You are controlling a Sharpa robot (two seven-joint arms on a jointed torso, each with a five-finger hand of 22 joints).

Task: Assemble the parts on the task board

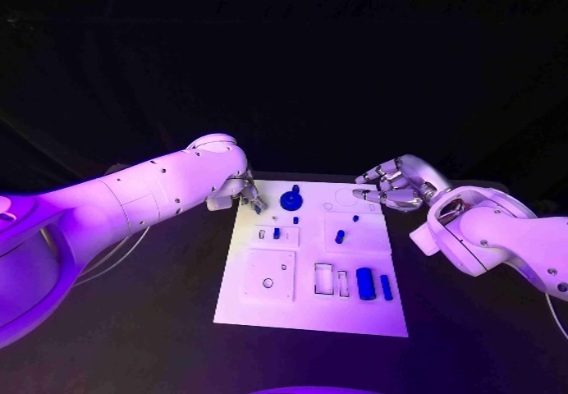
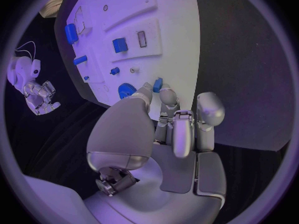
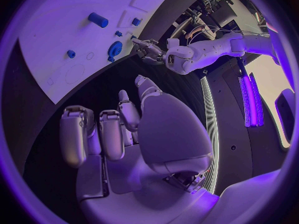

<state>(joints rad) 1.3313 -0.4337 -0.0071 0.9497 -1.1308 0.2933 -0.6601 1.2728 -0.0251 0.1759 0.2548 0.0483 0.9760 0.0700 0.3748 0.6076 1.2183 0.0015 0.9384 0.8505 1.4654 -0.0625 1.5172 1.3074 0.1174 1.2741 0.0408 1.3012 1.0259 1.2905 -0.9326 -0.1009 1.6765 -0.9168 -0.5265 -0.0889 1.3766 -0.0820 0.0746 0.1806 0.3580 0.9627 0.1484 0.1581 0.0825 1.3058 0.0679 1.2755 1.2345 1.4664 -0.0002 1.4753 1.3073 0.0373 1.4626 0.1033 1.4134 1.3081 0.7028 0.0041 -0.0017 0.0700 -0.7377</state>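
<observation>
**Both hands at the far end of the task board**

The left hand (image 1: 245, 194) sits at about 11 o'clock from the centre of the task board (image 1: 310, 316), at the board's far left corner. In the left wrist view its fingertips (image 2: 163, 92) close around a small blue part (image 2: 158, 84) at the board's edge; it seems pinched, though the contact is partly hidden. Just beside it, toward 12 o'clock, lies the blue gear (image 1: 291, 199), round and toothed.

Across the middle of the board stand small blue pegs (image 1: 340, 236). At about 5 o'clock a blue cylinder (image 1: 366, 284) and a thinner blue bar (image 1: 386, 286) lie side by side next to two rectangular slots (image 1: 324, 278).

The right hand (image 1: 394, 185) hovers at about 1 o'clock, over the far right corner. Its fingers (image 3: 109, 134) are loosely curled and apart, holding nothing.
</observation>
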